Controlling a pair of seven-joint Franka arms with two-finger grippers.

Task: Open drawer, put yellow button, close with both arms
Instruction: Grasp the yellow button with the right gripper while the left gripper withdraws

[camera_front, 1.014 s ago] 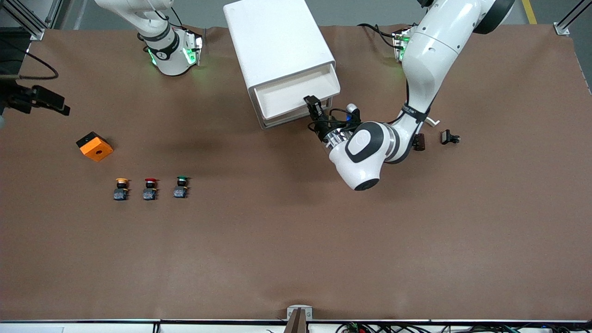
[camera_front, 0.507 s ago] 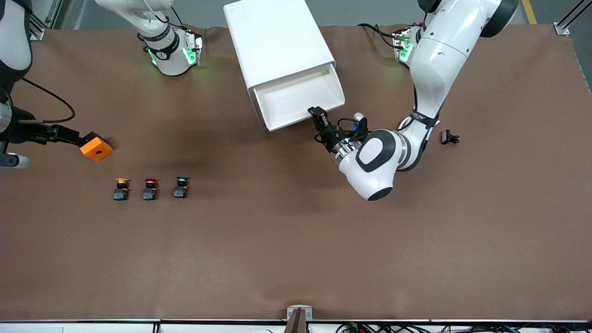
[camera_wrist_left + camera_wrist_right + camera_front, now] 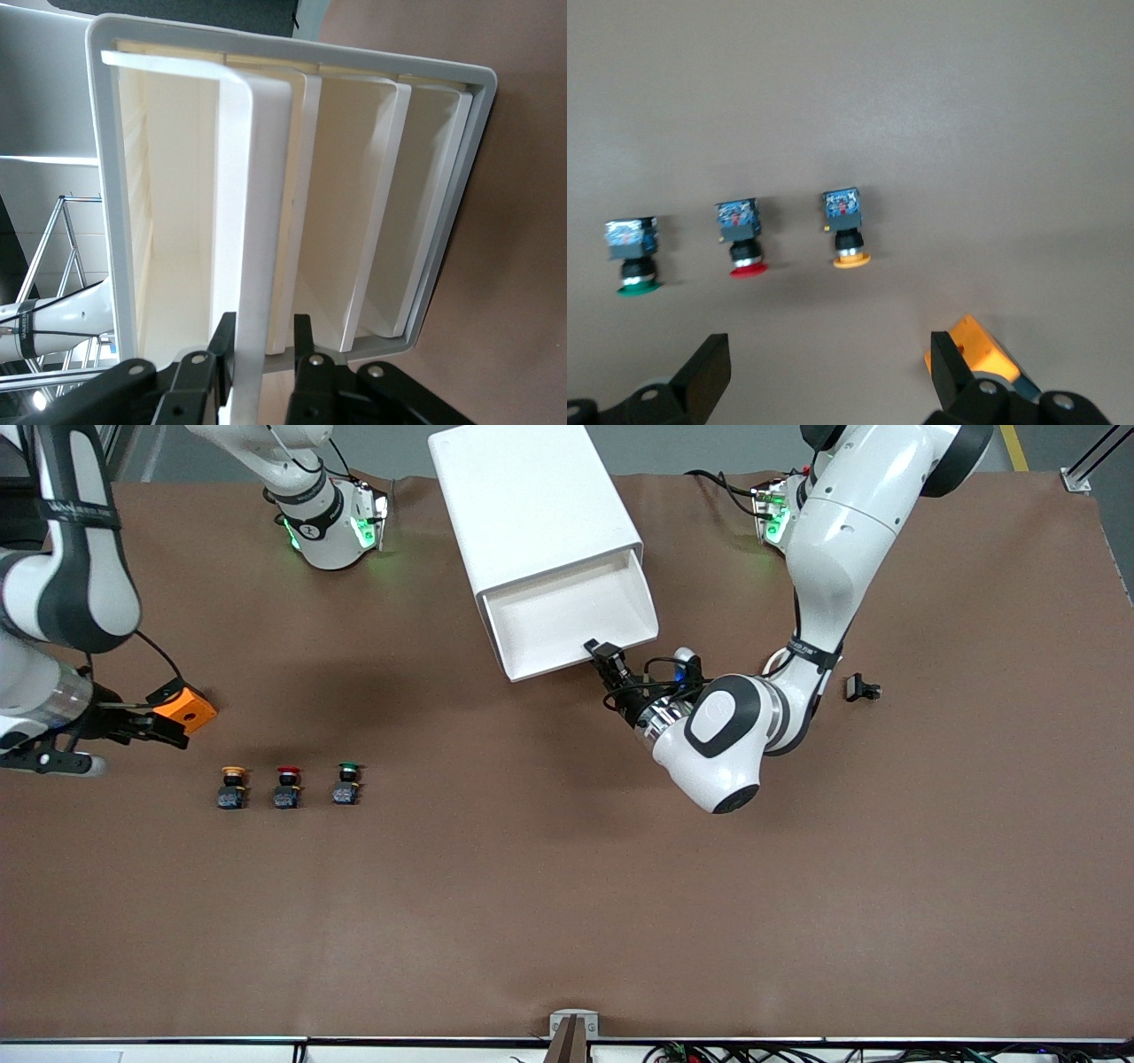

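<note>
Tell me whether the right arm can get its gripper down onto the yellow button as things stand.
Probably yes. The right gripper hangs open over the table beside the orange block, and the yellow button stands at the end of the button row with nothing over it; only the red button stands close beside it.

I count three push-buttons in a row: one yellow button [image 3: 233, 786], one red button [image 3: 287, 786], one green button [image 3: 347, 783]. One orange block [image 3: 184, 706], one white cabinet [image 3: 533, 509], one small black clip [image 3: 861, 688], two arms.
</note>
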